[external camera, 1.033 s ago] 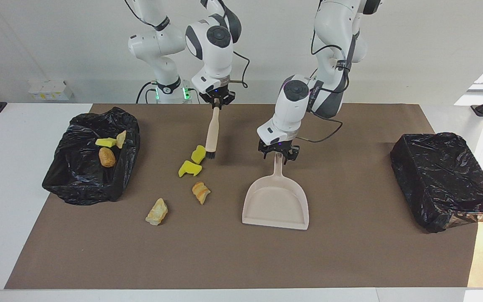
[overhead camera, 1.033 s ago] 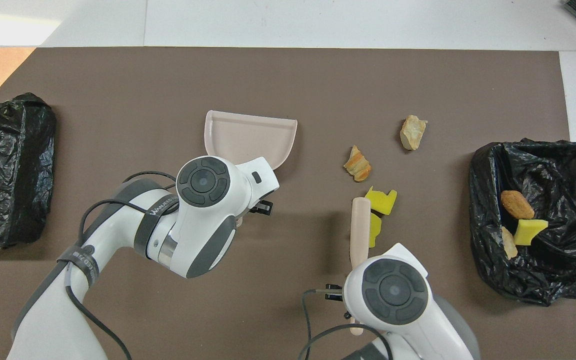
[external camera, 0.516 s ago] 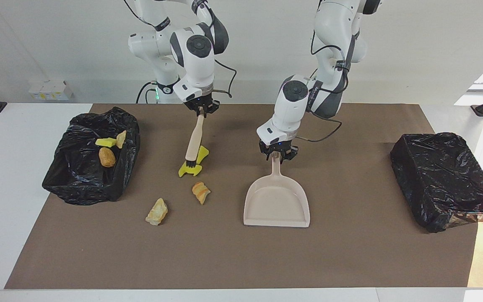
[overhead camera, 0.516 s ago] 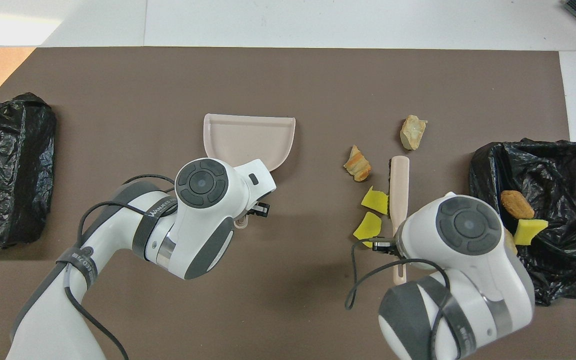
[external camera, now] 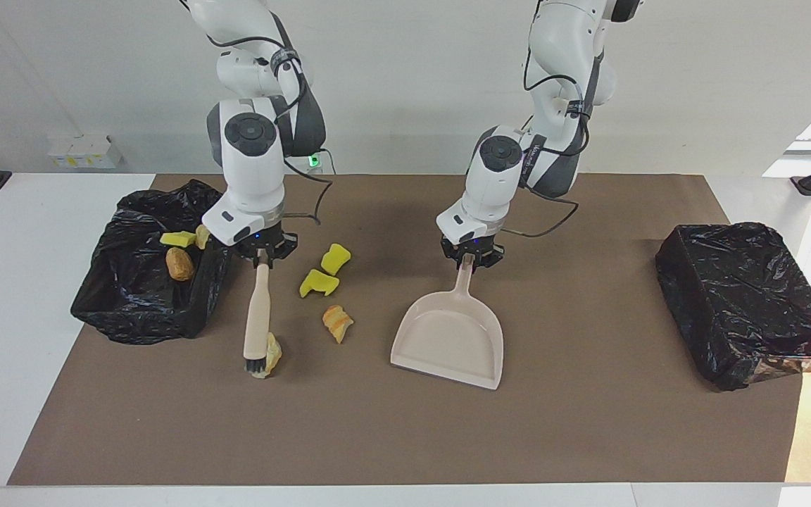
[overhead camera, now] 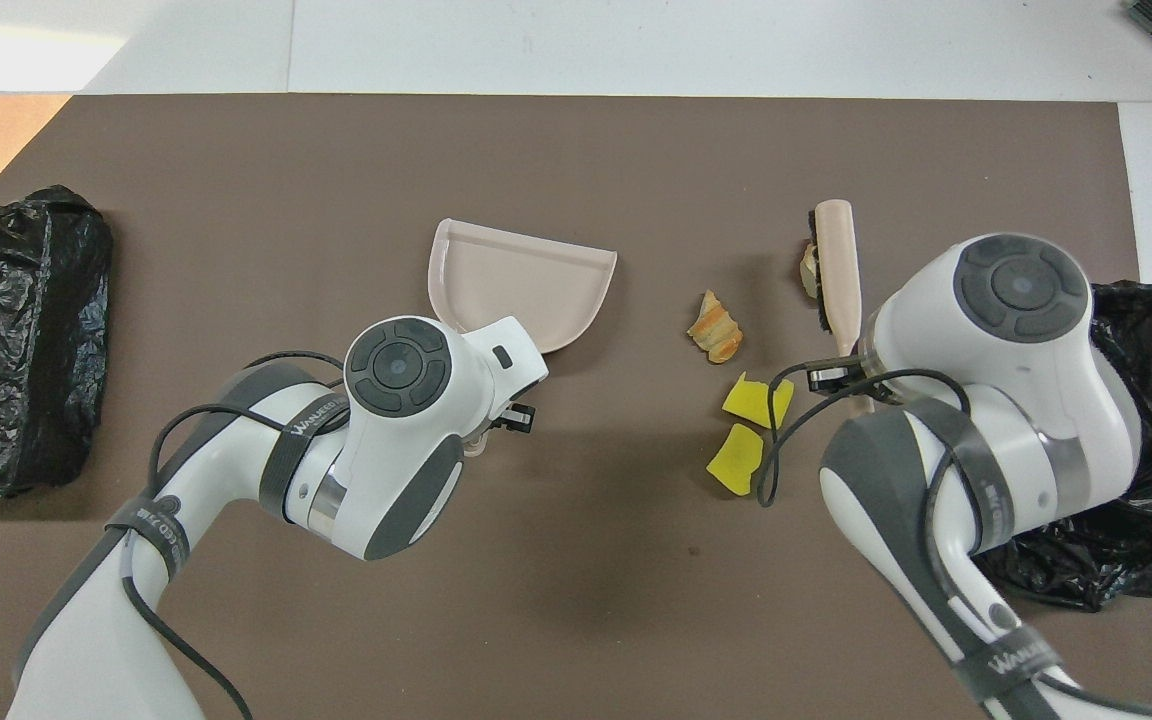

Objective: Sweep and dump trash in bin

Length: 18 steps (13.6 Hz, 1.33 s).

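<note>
My right gripper (external camera: 262,256) is shut on the pale brush (external camera: 258,317) by its handle. The bristles hang above the mat, over a tan chunk of trash (external camera: 272,354), which is half hidden by the brush (overhead camera: 834,262) in the overhead view. Two yellow pieces (external camera: 335,258) (external camera: 318,283) and an orange chunk (external camera: 337,324) lie between brush and dustpan. My left gripper (external camera: 469,259) is shut on the handle of the pale dustpan (external camera: 448,341), which lies on the mat with its mouth away from the robots. Three more pieces (external camera: 179,263) lie in the black-lined bin (external camera: 131,310).
That bin stands at the right arm's end of the table; my right arm covers most of it in the overhead view (overhead camera: 1151,520). A second black-bagged bin (external camera: 743,303) stands at the left arm's end. A brown mat (external camera: 405,436) covers the table.
My right arm swung the brush from the yellow pieces toward its own end of the table, over the tan chunk farthest from the robots. The dustpan turned slightly toward the trash.
</note>
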{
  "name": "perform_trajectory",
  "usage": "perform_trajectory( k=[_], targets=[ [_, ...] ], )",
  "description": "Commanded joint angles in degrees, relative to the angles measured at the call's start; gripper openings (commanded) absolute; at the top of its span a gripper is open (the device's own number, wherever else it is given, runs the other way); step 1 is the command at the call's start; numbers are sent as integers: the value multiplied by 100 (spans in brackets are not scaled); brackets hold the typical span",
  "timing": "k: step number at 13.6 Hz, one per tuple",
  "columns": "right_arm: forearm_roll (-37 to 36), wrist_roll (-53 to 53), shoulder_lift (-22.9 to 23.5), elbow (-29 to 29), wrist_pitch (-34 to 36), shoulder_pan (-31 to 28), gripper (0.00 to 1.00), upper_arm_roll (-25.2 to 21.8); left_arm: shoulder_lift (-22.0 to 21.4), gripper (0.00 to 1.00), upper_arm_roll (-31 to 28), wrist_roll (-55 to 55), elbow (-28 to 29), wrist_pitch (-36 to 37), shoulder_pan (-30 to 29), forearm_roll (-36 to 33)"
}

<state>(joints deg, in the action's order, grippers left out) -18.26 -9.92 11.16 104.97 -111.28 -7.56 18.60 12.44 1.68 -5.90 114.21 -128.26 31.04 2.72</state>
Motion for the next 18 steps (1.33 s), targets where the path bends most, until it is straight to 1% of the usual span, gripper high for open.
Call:
perform_trajectory(
  k=[1, 2, 4, 6, 8, 9, 11, 13, 14, 15, 16, 18],
  targets=[
    [-169, 936, 596, -792, 159, -246, 0, 30, -163, 0, -18, 1088, -39, 204, -395, -8],
    [-221, 1052, 763, -916, 159, -342, 0, 12, -163, 0, -18, 1292, -152, 301, -423, 0],
    [-624, 1211, 1019, -926, 133, -422, 0, 12, -198, 0, -18, 1887, -320, 565, -746, -8],
    [-591, 1194, 1107, -830, 71, -501, 0, 12, -391, 0, -18, 2635, -382, 872, -958, -8],
    [-486, 1098, 977, -471, 150, -554, 0, 30, -540, 0, -18, 3294, -382, 935, -1195, -8],
    [-320, 827, 845, -251, 203, -536, 0, 30, -611, 0, -18, 3698, -382, 1013, -1336, -8],
    [-65, 527, 582, 206, 264, -458, 0, 82, -673, 0, -18, 4733, -382, 1285, -1504, -8],
    [461, -33, 466, 322, 421, -90, 0, 100, -761, 0, -36, 5475, -294, 1444, -1591, -26],
    [568, -359, 449, 313, 527, 86, 0, 100, -813, 0, -36, 5590, -216, 1471, -1583, -43],
    [691, -658, 440, 313, 537, 227, 0, 100, -875, 0, -36, 5600, -84, 1436, -1522, -218],
    [875, -800, 422, 313, 546, 272, 0, 109, -893, 0, -18, 5600, -48, 1427, -1487, -507],
    [1175, -845, 369, 331, 651, 500, 0, 109, -867, 0, -18, 5592, 92, 1384, -1268, -615]
  ],
)
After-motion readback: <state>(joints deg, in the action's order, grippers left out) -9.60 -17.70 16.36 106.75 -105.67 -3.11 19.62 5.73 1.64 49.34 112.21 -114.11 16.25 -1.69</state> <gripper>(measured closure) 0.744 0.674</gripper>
